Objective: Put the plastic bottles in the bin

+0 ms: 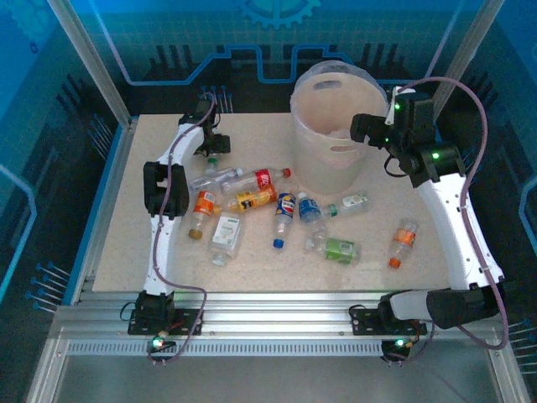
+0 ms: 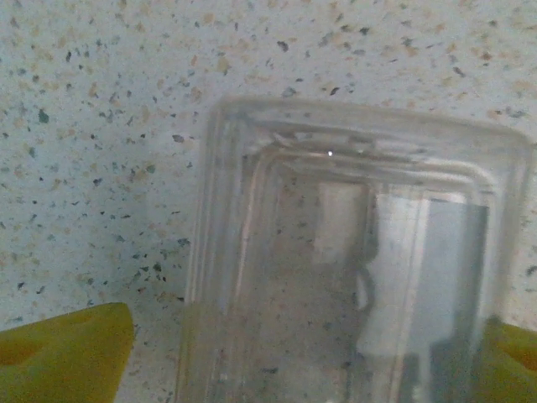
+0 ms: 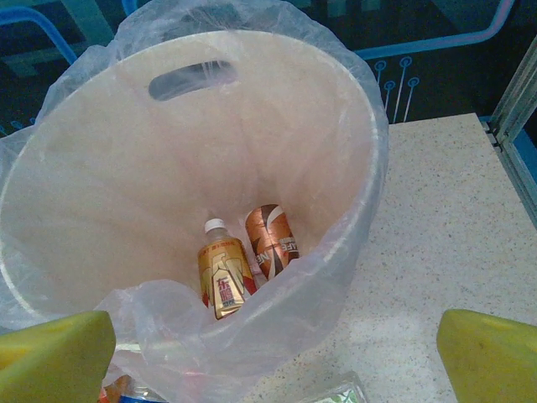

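Note:
A clear, square-bodied plastic bottle [image 2: 352,277] lies on the speckled table between my left gripper's [image 2: 285,361] yellow fingertips [image 2: 63,353]. The jaws stand open around it, with a gap of table at the left finger. From above, this gripper [image 1: 210,149] is down at the far left over a green-capped bottle [image 1: 213,162]. My right gripper [image 3: 277,353] hangs open and empty over the bin [image 3: 352,168], by its rim [image 1: 336,92]. Two bottles lie inside, gold-labelled [image 3: 222,281] and brown-labelled [image 3: 273,235]. Several more bottles are scattered mid-table, among them red-labelled [image 1: 262,178] and blue-labelled [image 1: 285,210].
An orange-labelled bottle [image 1: 403,242] lies apart at the right, near my right arm. A green-labelled one [image 1: 337,248] sits toward the front. Metal frame posts [image 1: 92,67] and blue panels close in the table's sides and back.

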Robot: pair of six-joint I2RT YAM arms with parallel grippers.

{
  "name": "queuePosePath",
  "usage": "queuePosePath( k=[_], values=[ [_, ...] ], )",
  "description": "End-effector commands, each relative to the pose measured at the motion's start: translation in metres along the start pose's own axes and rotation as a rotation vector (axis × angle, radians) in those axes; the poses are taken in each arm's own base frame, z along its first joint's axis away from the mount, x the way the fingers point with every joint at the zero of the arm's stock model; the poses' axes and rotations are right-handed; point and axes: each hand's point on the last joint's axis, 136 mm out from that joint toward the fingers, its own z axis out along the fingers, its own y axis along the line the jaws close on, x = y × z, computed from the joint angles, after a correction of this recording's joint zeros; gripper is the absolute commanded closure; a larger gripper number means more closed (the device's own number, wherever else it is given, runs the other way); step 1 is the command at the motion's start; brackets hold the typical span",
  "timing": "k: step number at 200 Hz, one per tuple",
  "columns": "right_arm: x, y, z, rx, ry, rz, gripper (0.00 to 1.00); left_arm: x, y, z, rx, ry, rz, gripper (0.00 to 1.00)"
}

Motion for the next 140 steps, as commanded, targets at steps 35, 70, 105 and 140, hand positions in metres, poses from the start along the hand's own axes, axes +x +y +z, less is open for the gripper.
queuePosePath(
  k=[35,70,105,140],
  values=[
    [-0.004,0.007,0.004,-0.023,-0.017,0.017,0.0,-0.008,0.01,-0.005,-0.015,-0.012,0.015,0.42],
    [-0.005,0.008,0.002,-0.03,-0.019,0.017,0.0,-0.044,0.01,-0.042,-0.019,-0.134,0.041,0.49],
    [-0.006,0.01,0.001,-0.043,-0.019,0.017,0.0,-0.09,0.007,-0.11,0.013,-0.321,0.04,0.51],
    [-0.006,0.014,0.0,-0.064,-0.016,0.015,0.0,-0.111,-0.002,-0.179,0.088,-0.442,0.01,0.51]
  ],
)
